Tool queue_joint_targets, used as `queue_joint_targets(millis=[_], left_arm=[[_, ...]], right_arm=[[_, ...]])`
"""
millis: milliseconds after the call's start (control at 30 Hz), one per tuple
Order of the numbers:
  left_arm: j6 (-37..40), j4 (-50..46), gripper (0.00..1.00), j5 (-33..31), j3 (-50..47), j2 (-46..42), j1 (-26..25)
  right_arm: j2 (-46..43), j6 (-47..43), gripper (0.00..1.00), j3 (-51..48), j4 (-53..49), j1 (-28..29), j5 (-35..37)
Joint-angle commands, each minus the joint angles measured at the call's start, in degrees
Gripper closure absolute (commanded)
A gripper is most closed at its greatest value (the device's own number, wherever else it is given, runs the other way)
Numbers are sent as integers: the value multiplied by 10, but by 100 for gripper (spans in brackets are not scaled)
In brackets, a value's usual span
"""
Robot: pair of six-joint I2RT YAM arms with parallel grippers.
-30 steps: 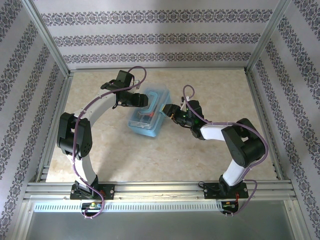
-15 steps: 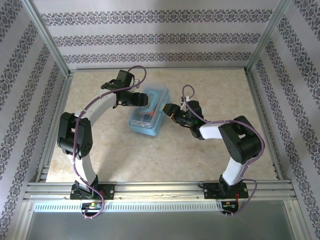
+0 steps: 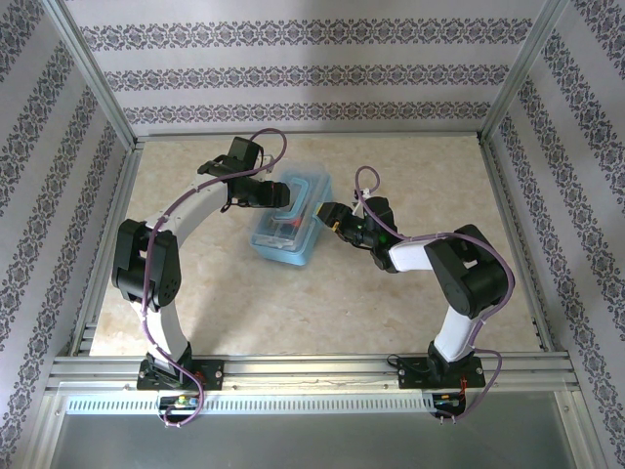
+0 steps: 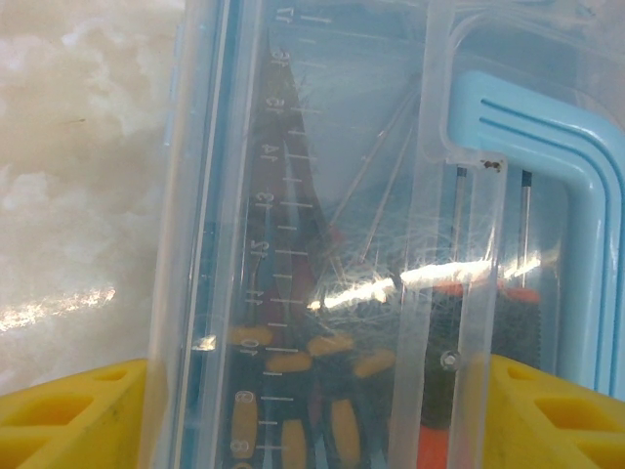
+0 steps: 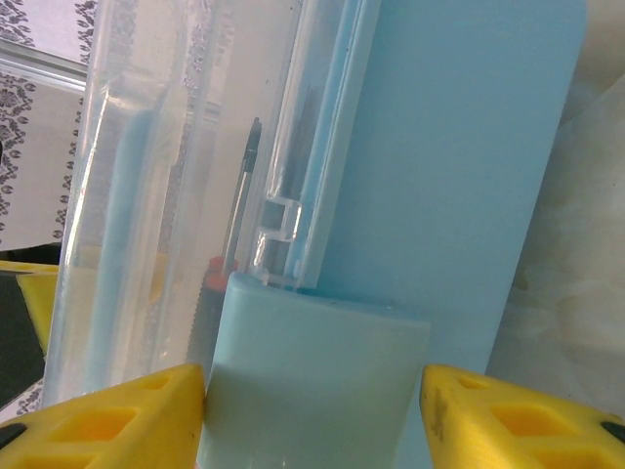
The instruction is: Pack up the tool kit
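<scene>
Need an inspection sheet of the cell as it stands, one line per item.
Surface: marbled table.
Job's things: blue see-through case mid-table; tools with orange and yellow handles inside it.
Clutter: nothing seen.
Grippers: left gripper straddles the case's far left side, grip unclear; right gripper open around the latch at the case's right side.
Cables: purple cables loop along both arms.
Surroundings: patterned walls, metal frame.
</scene>
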Motion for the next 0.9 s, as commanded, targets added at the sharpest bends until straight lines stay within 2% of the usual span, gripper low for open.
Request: queue_joint_targets(millis=[0, 500, 533, 733, 867], left_arm=[[-8, -69, 59, 10, -42, 67, -10], [-8, -69, 59, 11, -42, 67, -10], [-8, -69, 59, 10, -42, 66, -10], [-9, -68, 59, 13, -42, 67, -11], [-9, -68, 59, 11, -42, 67, -13]], right_arm=[[8, -12, 39, -6, -40, -8, 0], [-52, -41, 40, 8, -97, -32, -28], [-53, -41, 43, 8, -96, -34, -32], [-32, -33, 87, 15, -86, -32, -50], [-9, -24, 97, 31, -80, -32, -53]])
